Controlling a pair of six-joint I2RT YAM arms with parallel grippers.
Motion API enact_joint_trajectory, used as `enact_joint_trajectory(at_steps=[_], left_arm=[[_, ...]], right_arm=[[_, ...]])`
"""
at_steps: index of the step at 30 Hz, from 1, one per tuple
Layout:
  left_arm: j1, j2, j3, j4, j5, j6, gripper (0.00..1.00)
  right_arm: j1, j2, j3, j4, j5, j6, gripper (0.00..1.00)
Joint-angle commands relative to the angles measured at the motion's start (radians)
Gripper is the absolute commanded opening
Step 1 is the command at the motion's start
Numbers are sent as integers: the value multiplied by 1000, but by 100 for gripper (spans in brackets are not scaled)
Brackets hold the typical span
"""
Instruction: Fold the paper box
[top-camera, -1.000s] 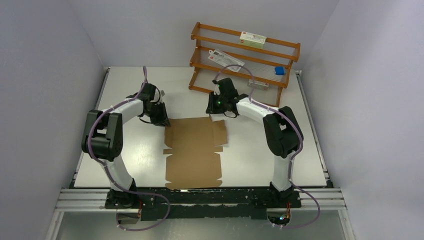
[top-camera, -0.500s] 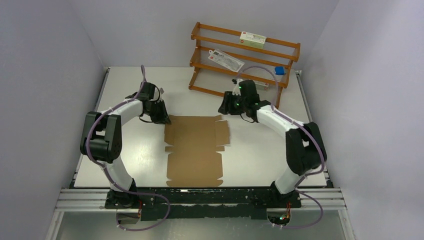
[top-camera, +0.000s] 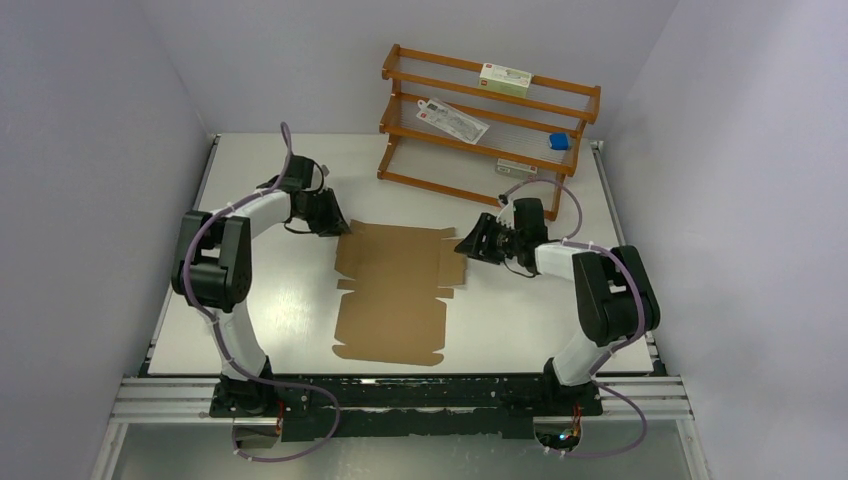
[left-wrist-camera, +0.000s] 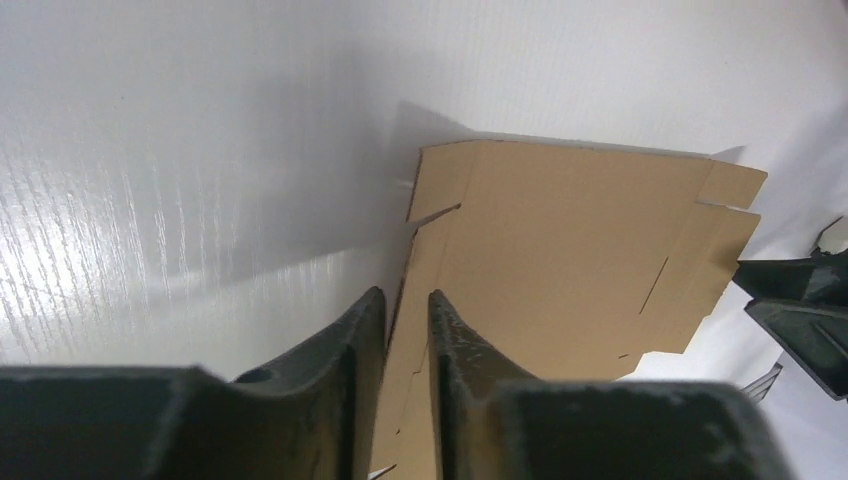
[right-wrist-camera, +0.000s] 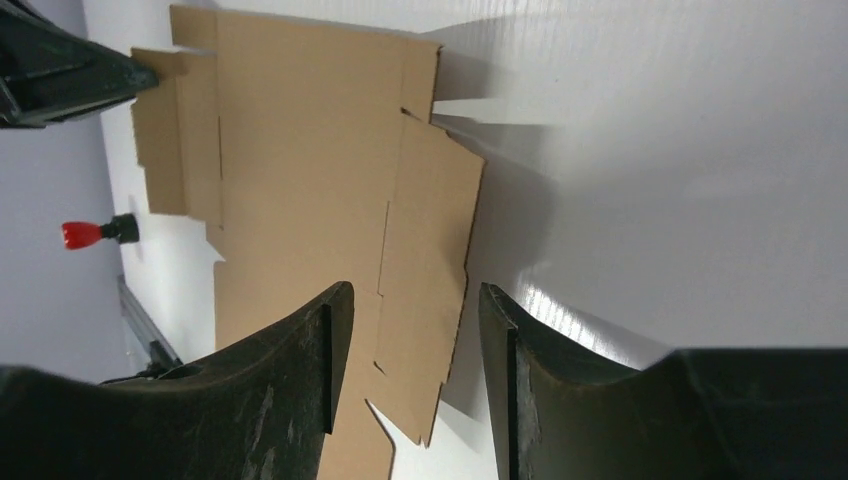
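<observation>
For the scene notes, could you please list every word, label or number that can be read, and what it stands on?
No text can be read.
The white and green carton on the wooden rack's top shelf: print too small to read.
The white packet with a red patch, on the shelf below: print too small.
The paper box: plain brown, no print.

Orange wooden rack (top-camera: 490, 120) on the white table (top-camera: 260, 300), beyond the right gripper (top-camera: 466, 244). Top shelf: white-and-green carton (top-camera: 505, 77). Below it: flat white packet (top-camera: 452, 118). Right end: small blue object (top-camera: 560, 141). Left of the gripper, wrist view: red-tipped item (right-wrist-camera: 85, 234).
</observation>
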Motion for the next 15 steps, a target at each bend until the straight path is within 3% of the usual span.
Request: enact_joint_trajectory(at_steps=[1, 8, 15], left_arm=[[7, 12, 58, -4, 4, -2, 31], [8, -114, -3, -90, -105, 49, 48], [8, -315, -220, -104, -130, 49, 60]], right_arm=[[-8, 59, -31, 168, -107, 72, 52], [-8, 113, -51, 219, -130, 104, 49], [-15, 147, -62, 286, -181, 149, 34]])
